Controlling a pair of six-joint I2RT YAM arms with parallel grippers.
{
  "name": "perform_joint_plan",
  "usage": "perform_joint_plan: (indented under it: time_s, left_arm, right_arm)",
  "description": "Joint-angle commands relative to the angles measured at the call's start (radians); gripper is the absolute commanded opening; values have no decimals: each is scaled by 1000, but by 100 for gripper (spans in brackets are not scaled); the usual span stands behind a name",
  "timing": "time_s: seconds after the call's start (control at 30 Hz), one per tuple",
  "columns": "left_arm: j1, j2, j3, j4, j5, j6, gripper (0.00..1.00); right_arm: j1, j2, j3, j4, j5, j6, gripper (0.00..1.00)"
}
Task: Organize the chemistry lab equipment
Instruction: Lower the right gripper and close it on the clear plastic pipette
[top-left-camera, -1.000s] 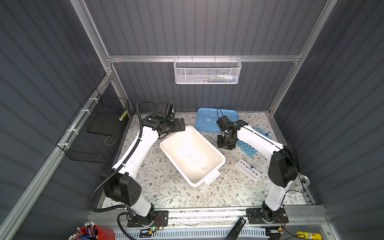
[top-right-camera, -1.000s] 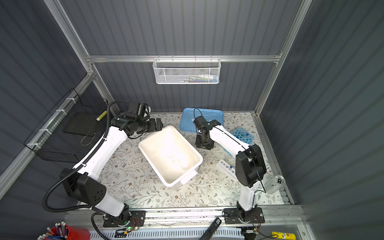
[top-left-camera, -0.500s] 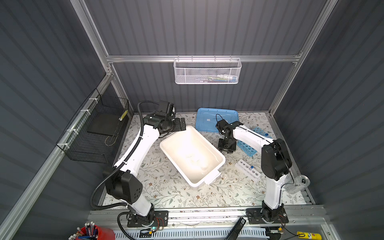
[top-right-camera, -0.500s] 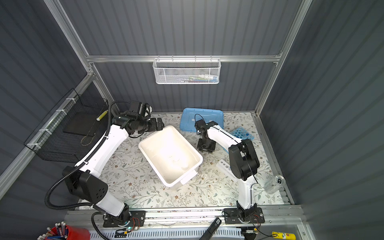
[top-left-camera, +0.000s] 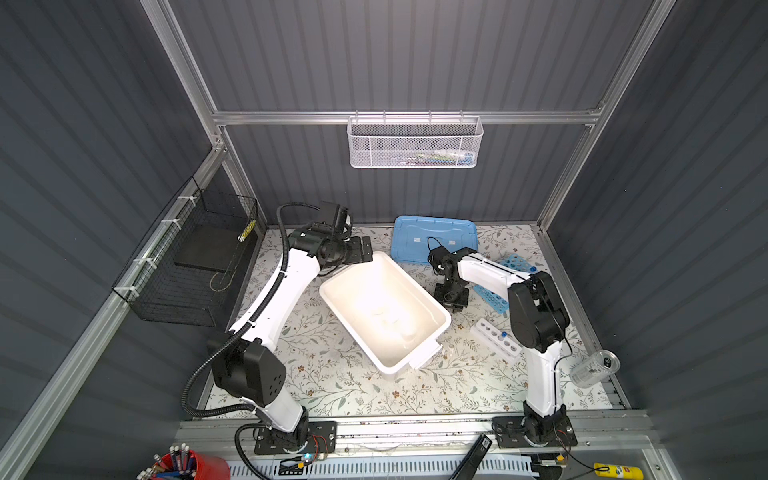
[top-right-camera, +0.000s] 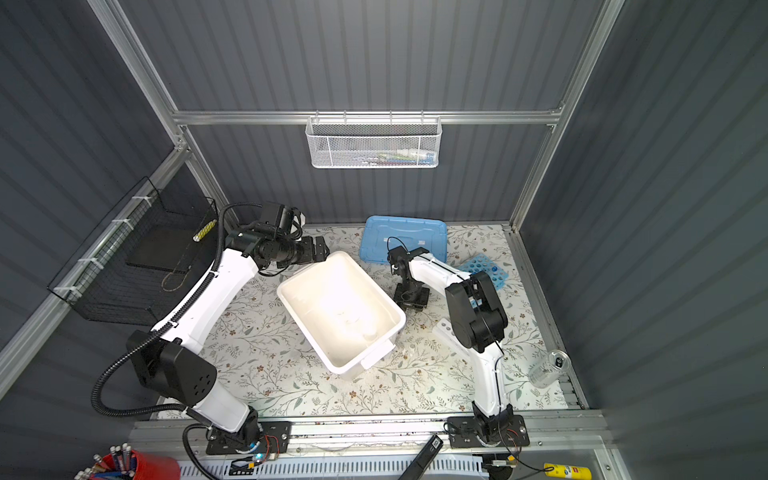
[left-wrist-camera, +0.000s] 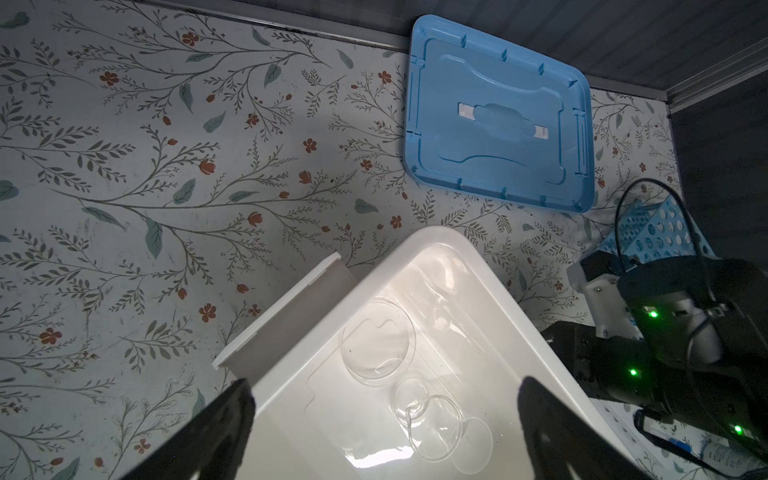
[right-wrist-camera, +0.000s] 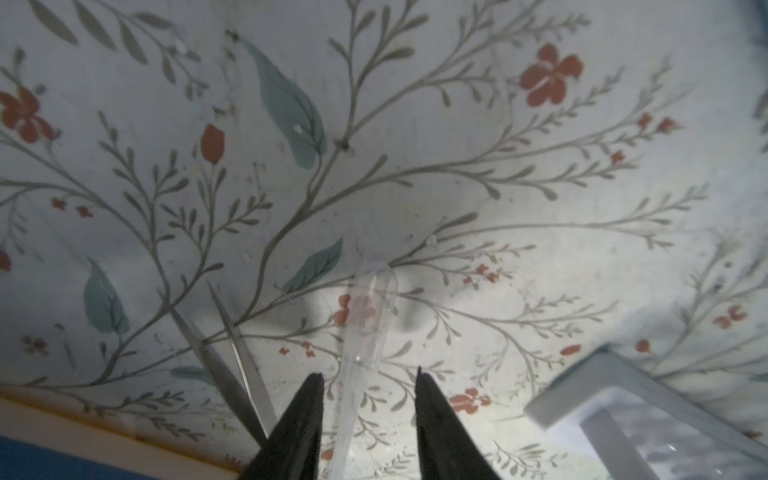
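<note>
My right gripper points down at the flowered mat beside the white bin; in both top views it stands at the bin's right side. It is open, and a clear thin dropper lies between its fingers with gaps on both sides. Metal tweezers lie just beside it. My left gripper hangs wide open over the bin's far corner. In the bin lie a glass dish and a small beaker.
A light-blue lid lies at the back. A blue many-holed rack is partly hidden under the right arm. A white one-row rack holds a blue-capped tube. A clear can lies at the right edge.
My right gripper has dropped toward the mat and come forward along the bin's side, and its jaws have narrowed. The left arm has hardly moved.
</note>
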Motion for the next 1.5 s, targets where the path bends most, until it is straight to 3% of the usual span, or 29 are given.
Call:
perform_joint_plan:
  time_s: [0.0,0.27,0.67,1.13,1.47]
  left_arm:
    - [-6,-8,12,-27,13,-3,100]
    - [-6,-25,1,-34,-1,-8,100]
    - [-18,-50,-9,-99,-17,-75,100]
    - [-136,1,78,-221,-93,-210,100]
    - [-281,143,260,-260,-140,-289,99]
  right_arm:
    - [-7,41,16,5,2,6,38]
    - [-17,62,1,27,10,-8,33]
    - [-23,3,-62,38,22,-62,10]
    - [-120,-167,69,14,-20,-217,0]
    - [-151,-325,170,62,-228,-254,0]
